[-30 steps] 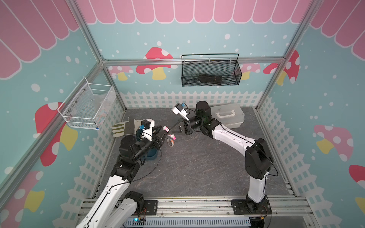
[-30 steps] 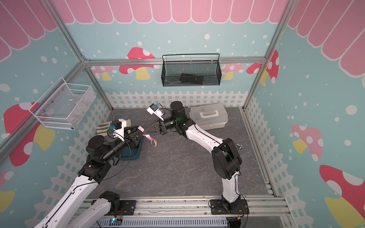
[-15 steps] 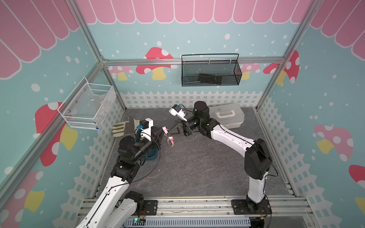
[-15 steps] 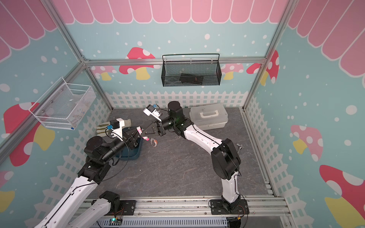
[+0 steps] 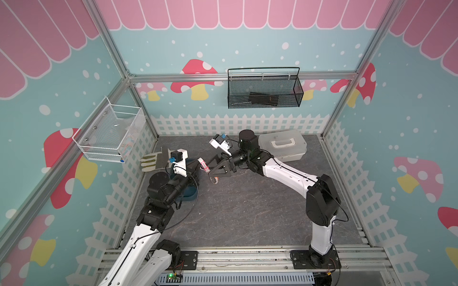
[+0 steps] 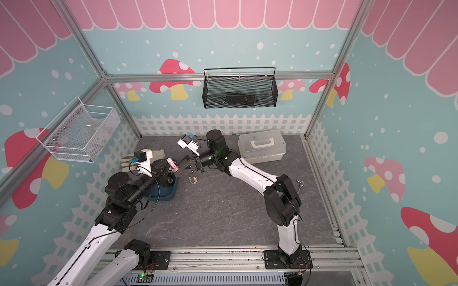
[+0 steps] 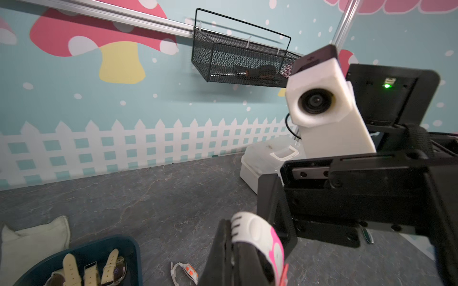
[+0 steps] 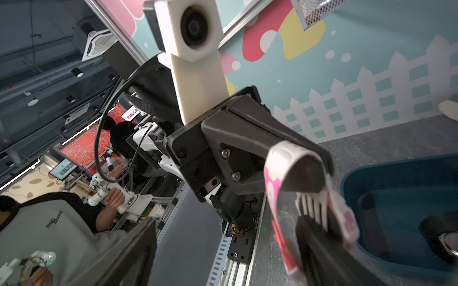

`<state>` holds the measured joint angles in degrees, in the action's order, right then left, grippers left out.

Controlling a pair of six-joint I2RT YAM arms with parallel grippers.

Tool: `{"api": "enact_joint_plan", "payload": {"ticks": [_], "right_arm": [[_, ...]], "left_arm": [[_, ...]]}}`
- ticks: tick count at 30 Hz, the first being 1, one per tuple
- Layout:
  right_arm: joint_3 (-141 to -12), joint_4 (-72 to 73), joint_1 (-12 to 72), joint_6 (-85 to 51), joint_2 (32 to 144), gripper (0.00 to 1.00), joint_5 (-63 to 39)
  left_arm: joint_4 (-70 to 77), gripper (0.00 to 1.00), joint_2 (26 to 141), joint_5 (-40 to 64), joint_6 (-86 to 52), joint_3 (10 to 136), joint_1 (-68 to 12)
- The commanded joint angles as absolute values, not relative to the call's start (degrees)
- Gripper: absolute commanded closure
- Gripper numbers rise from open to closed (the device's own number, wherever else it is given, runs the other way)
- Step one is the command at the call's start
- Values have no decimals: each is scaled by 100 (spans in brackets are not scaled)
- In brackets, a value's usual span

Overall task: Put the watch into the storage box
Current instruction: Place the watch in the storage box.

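Where the two arms reach in from the near edge of the grey bench (image 5: 247,210) and meet, the left claw (image 5: 199,168) is clamped shut on the strap of a pink-and-white watch (image 5: 204,165), holding it in the air. The right claw (image 5: 211,169) faces it with its jaws spread wide, and the strap hangs close to one of them. Whether it touches that jaw I cannot tell.

Below the left claw, near the left wall, sits the dark blue storage box (image 6: 168,194). The left wrist view shows several cream-strapped watches (image 7: 69,267) lying inside it. The held watch is well above the box's rim, not inside the box. A small white-and-orange watch (image 5: 215,179) lies on the bench just beside the box.

Farther back, a pale work glove (image 5: 151,161) lies by the left wall, and a white case (image 5: 282,146) with a handle stands near the back wall. A white wire basket (image 5: 109,133) hangs on the left wall and a black mesh basket (image 5: 264,91) on the back wall.
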<state>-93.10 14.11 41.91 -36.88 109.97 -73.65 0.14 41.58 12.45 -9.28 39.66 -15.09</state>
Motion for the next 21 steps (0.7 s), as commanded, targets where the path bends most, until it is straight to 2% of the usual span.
{"api": "enact_joint_plan", "payload": {"ticks": [1,5,7,11,14,21], "right_arm": [[-9224,1113,3965,-3405,10669,0,-6468],[-9037,1178,3732,-3455,10591,0,-5824],[-8964,1099,3605,-3448,10569,0,-5620],[-8931,-237,3505,-2289,10460,0,-4827],[-8978,-1146,3507,-1648,10531,0,-4088],[-9344,-2401,3830,-792,10942,1,-2710]], "left_arm": [[-216,100,3868,470,-780,4067,-1520],[-704,100,3652,-443,-729,4180,-1521],[-1030,100,3618,-1354,-874,4252,-1506],[-1592,100,3915,-2619,-1210,4361,-1330],[-1979,100,4522,-2658,-1671,4581,-907],[-2566,100,6326,-1942,-2383,5320,-81]]}}
